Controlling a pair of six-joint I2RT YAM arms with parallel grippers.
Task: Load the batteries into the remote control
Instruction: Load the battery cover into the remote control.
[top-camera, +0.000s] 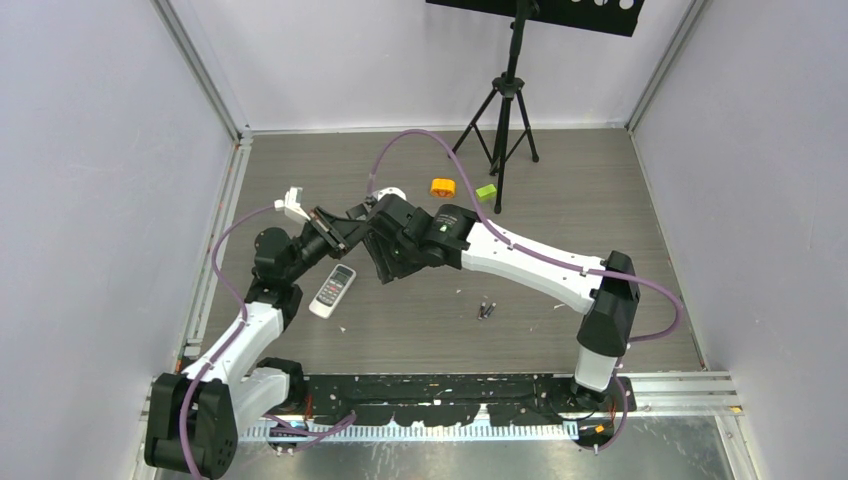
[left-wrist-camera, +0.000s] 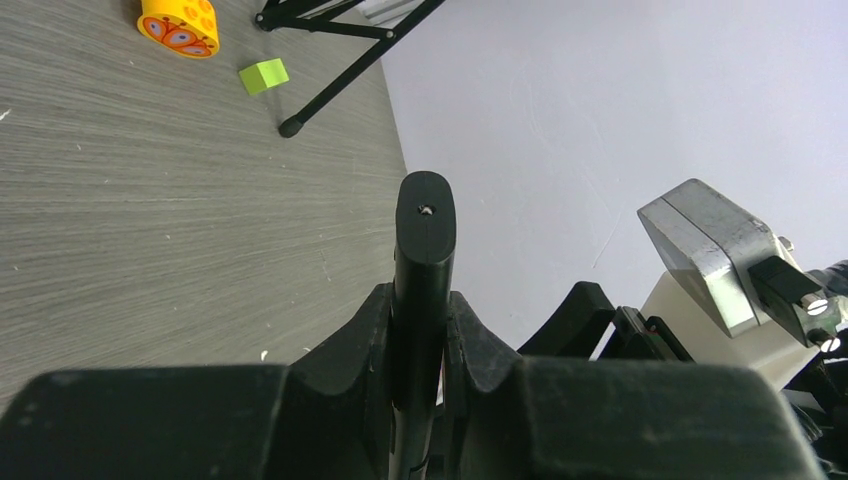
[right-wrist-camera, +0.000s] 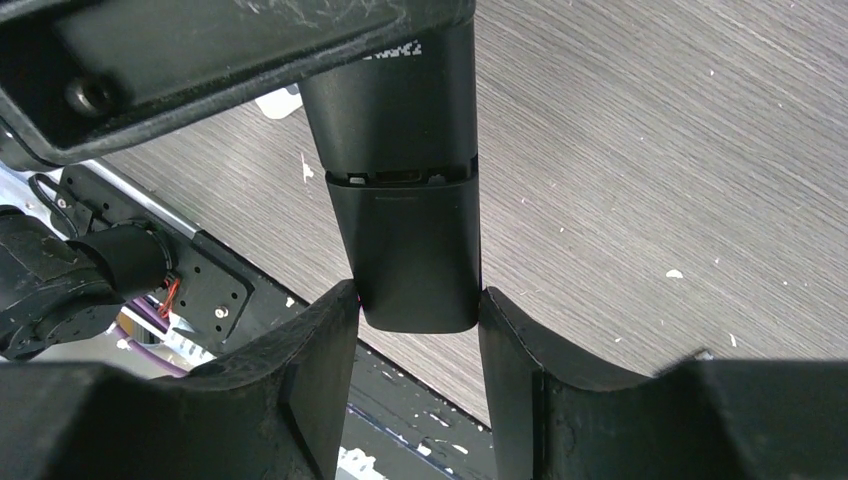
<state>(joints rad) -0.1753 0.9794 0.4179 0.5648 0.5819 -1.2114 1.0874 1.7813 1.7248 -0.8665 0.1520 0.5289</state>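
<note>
On the grey wood-grain desk (top-camera: 560, 210) a white remote (top-camera: 332, 290) lies flat just below the two pincers. The batteries (top-camera: 486, 310) lie in a small dark cluster well to its right, two side by side. Further back sit an orange round block (top-camera: 443, 187) and a lime green block (top-camera: 486, 191) close together, with a black tripod (top-camera: 508, 110) standing behind them.

The left pincer (left-wrist-camera: 422, 298) is pressed tight on a black remote (left-wrist-camera: 425, 230), pinching it edge-on and clear of the desk. The right pincer (right-wrist-camera: 415, 312) stands about half spread, its fingers (right-wrist-camera: 325, 350) lying against both sides of the remote's end, below the seam of the back cover.

The left arm reaches up and to the right from its base. The right arm stretches high above the desk to the left, and the two wrists meet near the middle-left.
</note>
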